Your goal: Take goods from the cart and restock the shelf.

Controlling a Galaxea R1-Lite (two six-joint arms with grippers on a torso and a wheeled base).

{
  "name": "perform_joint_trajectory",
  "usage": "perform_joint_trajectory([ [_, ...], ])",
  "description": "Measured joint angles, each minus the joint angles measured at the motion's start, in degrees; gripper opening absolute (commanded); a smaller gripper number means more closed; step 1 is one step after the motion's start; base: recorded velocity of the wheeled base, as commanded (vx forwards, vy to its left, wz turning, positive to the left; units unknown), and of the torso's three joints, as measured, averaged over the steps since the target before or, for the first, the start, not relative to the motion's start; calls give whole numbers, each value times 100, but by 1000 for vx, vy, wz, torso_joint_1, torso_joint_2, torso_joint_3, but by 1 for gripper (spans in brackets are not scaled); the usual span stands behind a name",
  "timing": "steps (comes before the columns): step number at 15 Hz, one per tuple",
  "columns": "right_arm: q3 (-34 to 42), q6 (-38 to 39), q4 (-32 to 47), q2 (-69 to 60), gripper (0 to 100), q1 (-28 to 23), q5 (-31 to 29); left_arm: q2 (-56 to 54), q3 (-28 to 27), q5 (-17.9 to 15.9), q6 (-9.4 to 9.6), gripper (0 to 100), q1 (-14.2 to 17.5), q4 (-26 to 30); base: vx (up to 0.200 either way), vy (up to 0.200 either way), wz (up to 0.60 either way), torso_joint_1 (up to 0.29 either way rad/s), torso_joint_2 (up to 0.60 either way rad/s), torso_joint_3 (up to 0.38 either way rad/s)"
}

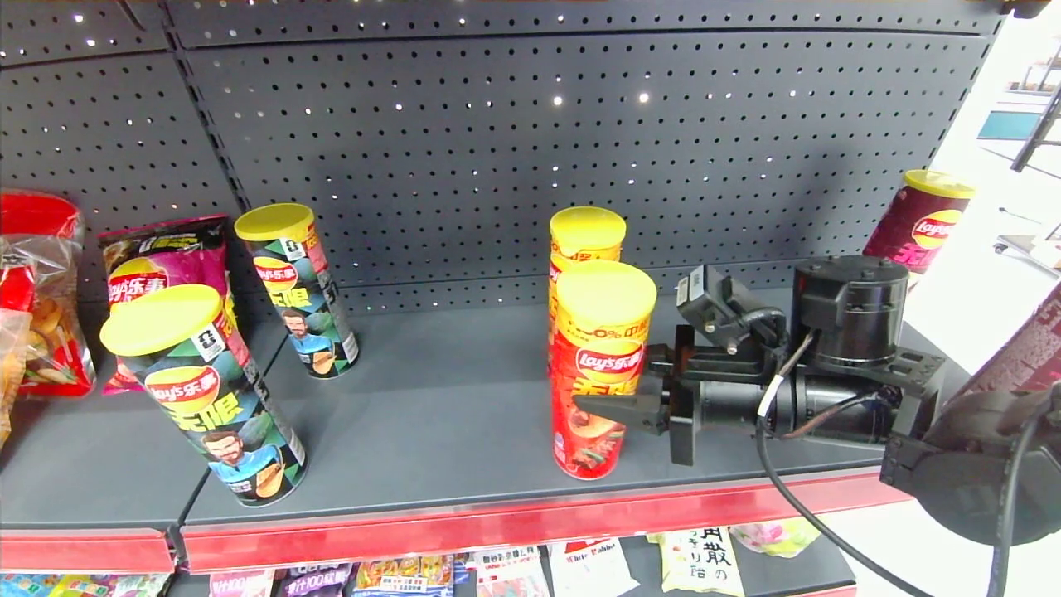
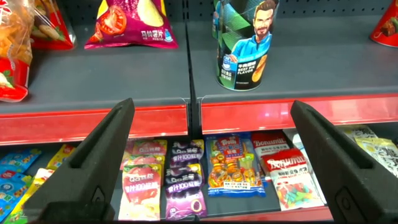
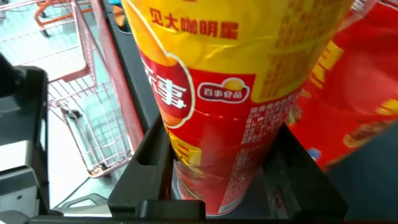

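The right pincer (image 1: 598,405) reaches in from the robot's right, level with the shelf (image 1: 448,414), and is clenched on the lower half of the front red can (image 1: 601,356). In the right wrist view its two black fingers (image 3: 149,165) press against opposite sides of that can (image 3: 230,106). The can stands upright near the shelf's red front edge, and its base seems to sit on the grey board, though the exact contact is hard to judge. Just behind it stands a second red can (image 1: 585,236) with the same yellow lid; the two overlap in the head view, so whether they touch cannot be told. The wire cart (image 3: 81,93) shows on the floor beyond the pincer.

The left pincer (image 2: 211,109) is released, its fingers spread wide with nothing between them, facing the front of the shelf. Above it a dark green can (image 2: 245,43) stands on the board, and candy packets (image 2: 186,180) fill the lower shelf.

Behind that dark green can stands another, and farther left on the shelf stand a purple crisp bag (image 1: 162,261) and a red bag (image 1: 33,290). A maroon can (image 1: 920,220) sits at the far right end.
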Motion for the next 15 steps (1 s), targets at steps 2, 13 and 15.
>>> perform_joint_trajectory([
  [2,-2,46,-11,0,0,108,2,0,0,0,0,100,0,0,0,0,0,0,0,0],
  [13,162,27,-29,-57,0,199,18,0,0,0,0,100,0,0,0,0,0,0,0,0],
  [15,177,-11,-29,-63,0,199,27,0,0,0,0,100,-2,0,0,0,0,0,0,0],
])
